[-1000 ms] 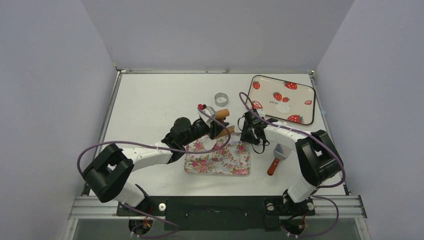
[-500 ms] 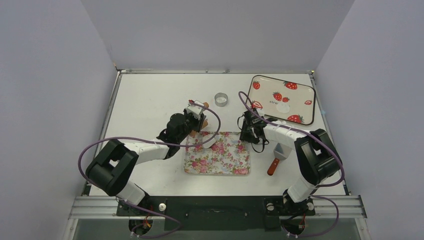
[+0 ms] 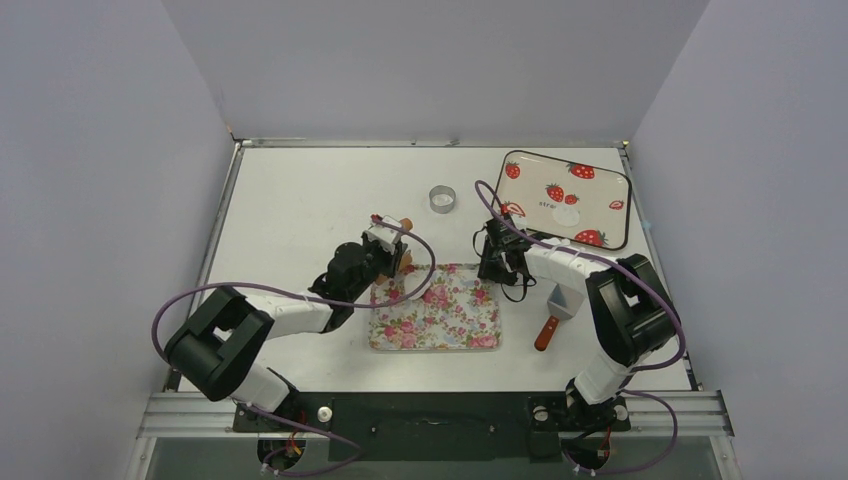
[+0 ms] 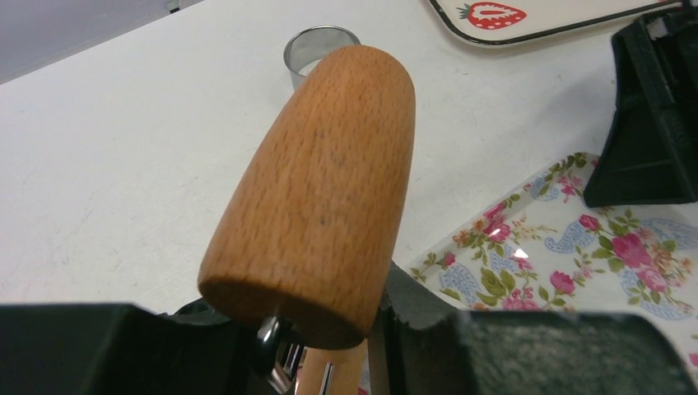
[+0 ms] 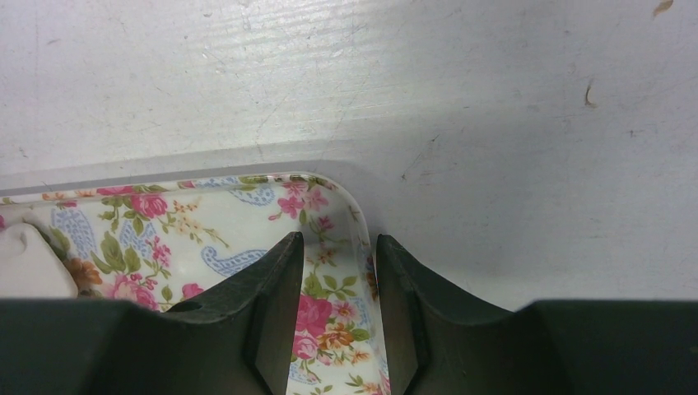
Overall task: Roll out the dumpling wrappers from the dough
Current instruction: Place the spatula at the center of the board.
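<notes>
One soft, sticky lump of dough (image 5: 25,263) on the floral tray (image 5: 329,247) is best pressed (not pinched) by the wooden roller (image 4: 317,193) clamped in the left gripper (image 4: 329,329), while the tray's rim is clamped by the right gripper (image 5: 337,280).

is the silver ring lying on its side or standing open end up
Open end up. The silver ring sits flat on the table; the top view shows its round opening, and the left wrist view its upright wall.

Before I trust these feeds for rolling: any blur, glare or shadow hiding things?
Top external: even light, sharp, no glare. Left wrist: the brown wooden roller fills the frame, its grain sharp; the hollow silver metal ring behind it looks slightly soft. Right wrist: the right pincer straddles the floral tray's rim, a soft shadow on the white table; the whitish dough lump is cropped at the left edge.
</notes>
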Controlling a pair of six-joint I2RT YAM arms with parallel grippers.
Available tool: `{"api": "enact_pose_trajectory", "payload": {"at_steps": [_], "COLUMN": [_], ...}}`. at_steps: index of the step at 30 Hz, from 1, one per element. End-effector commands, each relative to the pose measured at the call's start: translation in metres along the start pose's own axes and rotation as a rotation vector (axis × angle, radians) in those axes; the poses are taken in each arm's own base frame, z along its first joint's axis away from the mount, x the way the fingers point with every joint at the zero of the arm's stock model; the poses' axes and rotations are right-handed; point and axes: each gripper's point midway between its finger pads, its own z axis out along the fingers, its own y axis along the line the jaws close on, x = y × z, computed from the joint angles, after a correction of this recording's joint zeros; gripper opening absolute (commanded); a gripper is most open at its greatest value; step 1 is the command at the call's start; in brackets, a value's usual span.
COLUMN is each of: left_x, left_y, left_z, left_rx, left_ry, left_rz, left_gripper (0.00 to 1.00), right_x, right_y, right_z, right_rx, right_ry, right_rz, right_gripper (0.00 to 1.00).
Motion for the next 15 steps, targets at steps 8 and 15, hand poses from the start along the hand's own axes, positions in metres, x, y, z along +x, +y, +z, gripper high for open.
{"api": "enact_pose_trajectory", "payload": {"at_steps": [8, 15], "left_x": [0.003, 0.02], "left_y": [-0.02, -0.032], "left_z": [-0.015, -0.018], "left_rx": [0.005, 0.067], "left_ry": [-0.008, 0.037], "left_rz": [-0.022, -0.027], "left_gripper": [0.0, 0.0], "right_x": [0.006, 0.007], "right_y": [-0.008, -0.013], "right_z": [0.002, 0.0], "right_rx": [0.036, 0.043], "right_ry": [0.043, 0.04], "right_rz": [-0.032, -0.026], "right_gripper": [0.35, 0.35]}}
